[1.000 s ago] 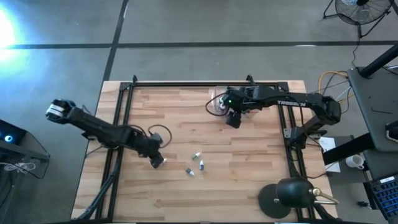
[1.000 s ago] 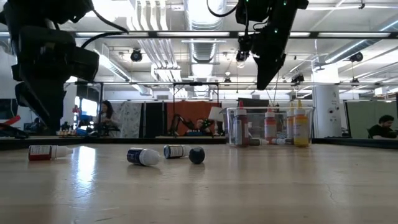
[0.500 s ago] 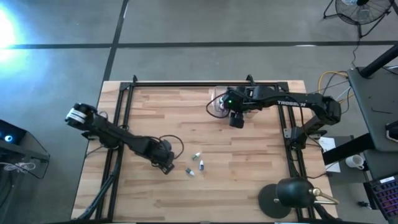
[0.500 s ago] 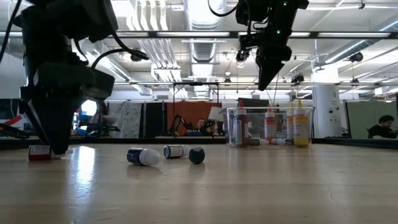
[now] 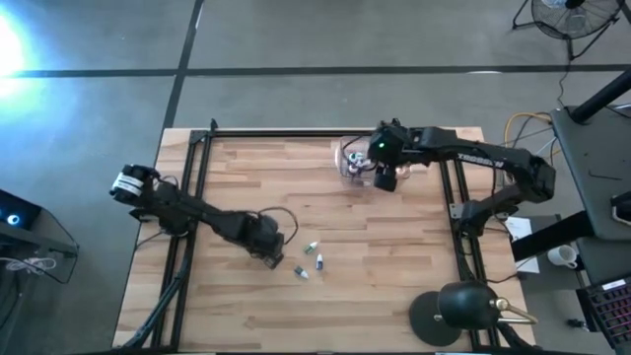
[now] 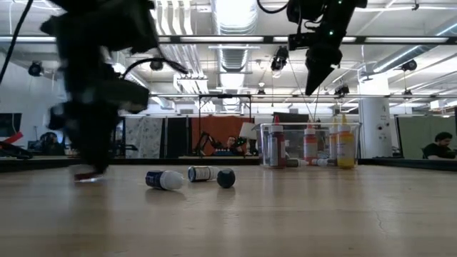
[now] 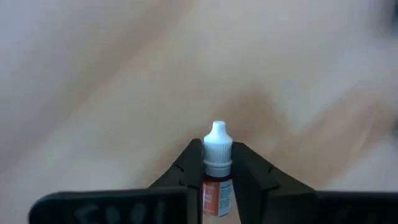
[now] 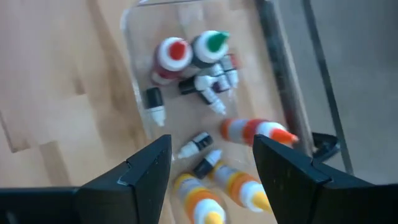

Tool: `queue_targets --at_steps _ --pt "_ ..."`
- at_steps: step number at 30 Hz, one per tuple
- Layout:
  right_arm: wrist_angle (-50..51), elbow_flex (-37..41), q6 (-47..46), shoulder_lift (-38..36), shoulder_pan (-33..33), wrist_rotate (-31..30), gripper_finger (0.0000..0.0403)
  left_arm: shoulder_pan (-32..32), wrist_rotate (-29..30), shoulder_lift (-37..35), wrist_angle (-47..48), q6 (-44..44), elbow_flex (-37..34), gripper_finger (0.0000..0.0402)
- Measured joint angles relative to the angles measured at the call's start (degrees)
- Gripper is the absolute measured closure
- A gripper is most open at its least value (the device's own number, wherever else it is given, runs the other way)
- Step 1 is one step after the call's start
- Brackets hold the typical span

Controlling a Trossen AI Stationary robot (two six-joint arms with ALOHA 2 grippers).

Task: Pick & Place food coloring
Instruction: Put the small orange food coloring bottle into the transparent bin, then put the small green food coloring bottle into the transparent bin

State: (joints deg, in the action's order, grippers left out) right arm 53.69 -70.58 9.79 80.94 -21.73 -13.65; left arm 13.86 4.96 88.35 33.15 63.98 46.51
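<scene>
My left gripper (image 5: 272, 259) is at the table's middle left, shut on a small food coloring bottle (image 7: 217, 163) with a white pointed cap and a red-orange label. Three more small bottles (image 5: 311, 258) lie on their sides on the wood just to its right, and they also show in the low view (image 6: 163, 179). My right gripper (image 8: 211, 149) hangs open, high over the clear plastic box (image 5: 352, 163) at the far middle. That box holds several bottles, some standing and some lying. My left gripper pinches the bottle between its two fingers (image 7: 190, 167), on the body just below the white cap (image 7: 217, 144). The bottle lies along the fingers, its cap pointing out past their tips. In the low view it sits at the fingertips (image 6: 86, 175), right at table height; blur hides whether it is clear.
A black lamp base (image 5: 463, 314) stands at the near right corner. Black frame rails (image 5: 202, 177) run along the table's left, far and right sides. Bare wood lies between the loose bottles and the box.
My left gripper has come down and toward the table's right, onto the red-labelled bottle that lay alone, and has shut on it; the bottle has shifted right with it. My right gripper has moved a little right and far, staying open above the box.
</scene>
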Motion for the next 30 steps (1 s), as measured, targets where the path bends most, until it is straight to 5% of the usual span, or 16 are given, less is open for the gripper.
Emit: queue_targets --at_steps 6,10,15,20,24,30 --pt "-1.98 1.68 0.48 -5.84 -3.20 0.00 0.0183 -9.38 8.99 -2.47 -2.71 -12.17 9.28 0.0372" --pt "-4.43 2.44 -1.34 -10.42 -4.09 -0.07 0.0183 -19.51 12.35 -2.07 -17.21 -27.38 15.91 0.0371" --pt "-5.25 3.18 -4.20 -16.27 -4.16 -3.59 0.0183 -32.36 0.38 3.96 -32.76 -35.41 24.56 0.0368" --pt "-5.69 4.13 -8.73 -21.48 -4.10 -10.54 0.0183 -36.83 -12.14 16.77 -34.75 -40.24 40.38 0.0349" --pt "-6.08 4.61 -11.52 -24.23 -4.04 -10.93 0.0184 -36.27 -14.27 28.56 -32.54 -41.41 54.45 0.0295" --pt "-5.99 5.80 -13.23 -25.96 -4.03 -10.82 0.0183 -36.26 -10.76 35.28 -1.69 -46.89 71.14 0.0233"
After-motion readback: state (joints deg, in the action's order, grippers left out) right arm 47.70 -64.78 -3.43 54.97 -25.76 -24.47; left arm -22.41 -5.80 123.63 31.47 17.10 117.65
